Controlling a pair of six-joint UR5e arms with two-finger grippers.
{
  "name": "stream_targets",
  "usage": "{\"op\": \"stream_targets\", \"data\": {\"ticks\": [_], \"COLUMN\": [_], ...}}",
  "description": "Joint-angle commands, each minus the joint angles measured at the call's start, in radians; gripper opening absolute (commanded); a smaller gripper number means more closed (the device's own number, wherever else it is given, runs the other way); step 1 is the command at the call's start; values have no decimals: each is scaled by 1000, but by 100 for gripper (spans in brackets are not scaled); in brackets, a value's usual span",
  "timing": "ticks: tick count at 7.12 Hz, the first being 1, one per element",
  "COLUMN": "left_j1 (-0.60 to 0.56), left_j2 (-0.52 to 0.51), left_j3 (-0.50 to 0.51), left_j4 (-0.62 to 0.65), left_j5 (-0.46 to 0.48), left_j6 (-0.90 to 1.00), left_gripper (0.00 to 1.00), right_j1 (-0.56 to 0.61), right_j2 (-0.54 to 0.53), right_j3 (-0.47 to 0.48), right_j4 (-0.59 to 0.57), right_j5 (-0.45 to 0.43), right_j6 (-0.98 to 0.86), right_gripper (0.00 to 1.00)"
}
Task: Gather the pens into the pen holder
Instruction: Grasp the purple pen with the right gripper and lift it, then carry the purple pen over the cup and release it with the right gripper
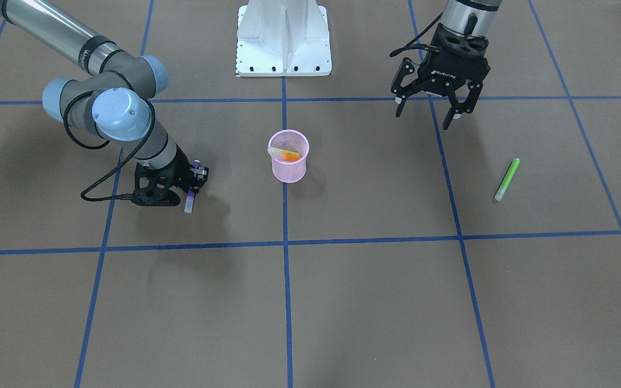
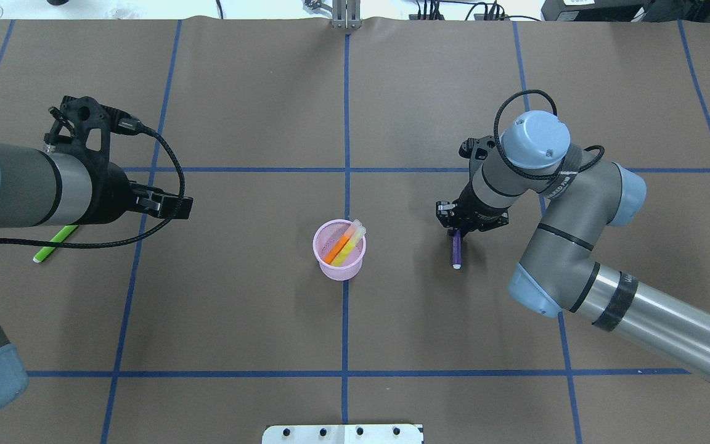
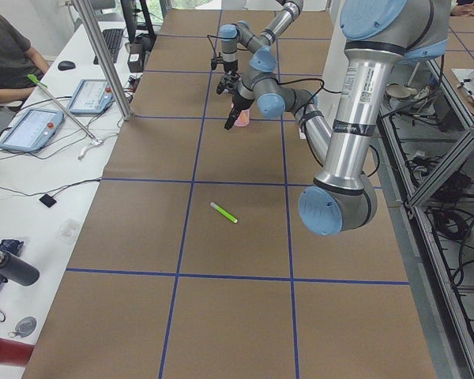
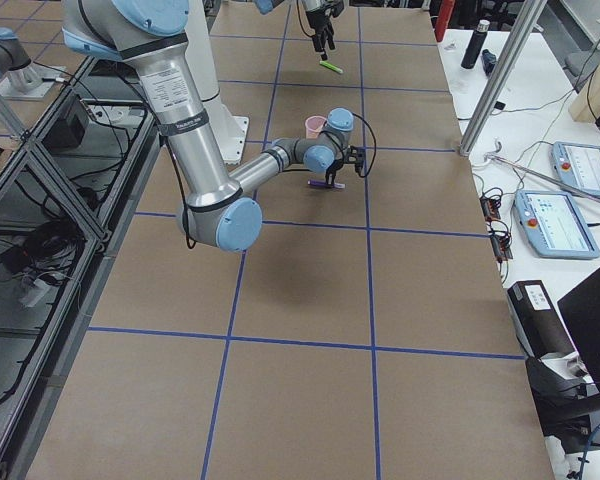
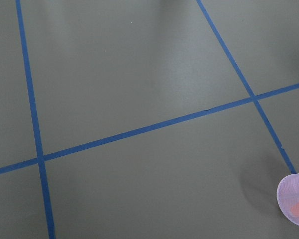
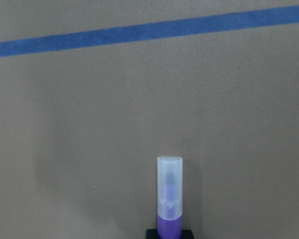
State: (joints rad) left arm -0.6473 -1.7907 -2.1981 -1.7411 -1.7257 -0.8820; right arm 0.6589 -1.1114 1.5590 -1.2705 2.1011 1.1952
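Pen holder (image 2: 338, 272) has orange pen (image 2: 339, 243) and yellow pen (image 2: 350, 243); our right fingers (image 1: 201, 175) grip purple pen (image 2: 456, 251); left fingers (image 1: 455, 113) gape; green pen (image 1: 507, 179) awaits

Brown table cover (image 1: 375, 302), blue tape lines (image 1: 286, 242) crossing in grid of big squares. In exterior left view: white side desk (image 3: 16, 217) along left edge, two teach pendants (image 3: 31, 130) on it, black keyboard (image 3: 113, 43) near top, black bottle (image 3: 12, 268) standing at lower left, seated person (image 3: 6, 51) in upper left corner.
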Motion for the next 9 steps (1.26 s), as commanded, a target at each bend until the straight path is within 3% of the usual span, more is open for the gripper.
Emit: {"op": "stream_targets", "data": {"ticks": [1,3,5,7,8,9], "left_j1": [-3,-8,-26,-51,-51,-49], "left_j2": [1,10,45,54,62,77], "left_j3": [-8,-17,-15,-11,-8,10], "left_j4": [0,0,-5,-5,-3,-9], "left_j5": [-2,-30,-53,-94,-94,-94], "left_j6": [2,9,21,49,49,49], "left_gripper": [99,99,99,99,99,99], "right_j1": [10,11,-39,-82,-158,-180], "right_j2": [4,5,57,112,157,179], "right_j3": [47,163,297,325,325,325], "right_j4": [-7,-35,-220,-304,-366,-374], "right_j5": [-9,-115,-312,-372,-520,-556], "right_j6": [15,93,207,227,304,375], "right_gripper": [0,0,0,0,0,0]}}
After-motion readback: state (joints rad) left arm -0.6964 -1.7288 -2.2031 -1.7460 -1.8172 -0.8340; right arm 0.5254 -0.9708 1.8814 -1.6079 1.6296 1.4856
